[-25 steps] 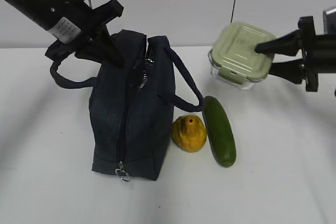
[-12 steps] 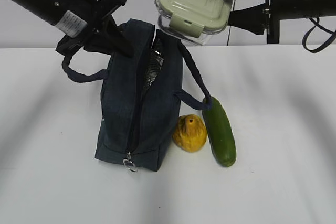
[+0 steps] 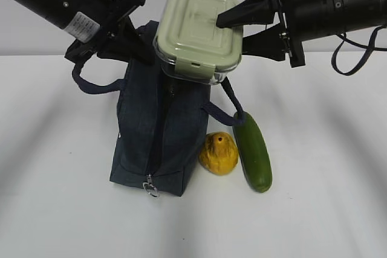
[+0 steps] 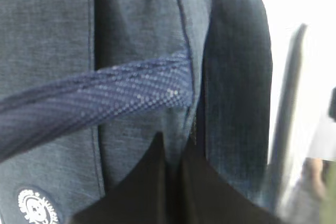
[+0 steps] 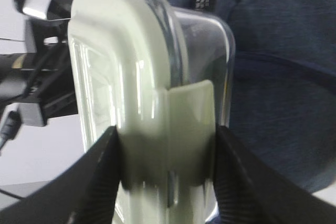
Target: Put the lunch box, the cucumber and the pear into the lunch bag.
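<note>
At the far left of the exterior view, the left arm slants down from the upper corner, and the left pincer (image 3: 130,43) sits against the upper left edge of the lunch bag (image 3: 145,131). Its fingers are drawn together, and the left wrist view shows their dark tips pressed close at the bag's navy fabric, just under one padded handle (image 4: 100,100); whether cloth is pinched between them cannot be told. A small white round logo (image 4: 35,207) shows on the bag's side in that view. The bag stands upright on the white surface (image 3: 54,209), its zipper running down the near end to a ring pull (image 3: 150,189) at the bottom. One loop handle hangs off to the left, the other drapes to the right.

Above the bag's top hangs the lunch box (image 3: 196,34), tilted, sage-green lid facing the camera, clear body beneath. The right pincer (image 3: 233,28) is clamped on the box's right end, one finger on the lid and one under the base; the right wrist view shows both fingers flat against the box.

Just right of the bag's base rests the pear (image 3: 219,153), and touching its right side lies the cucumber (image 3: 253,151), with the right handle's loop reaching its upper end.
</note>
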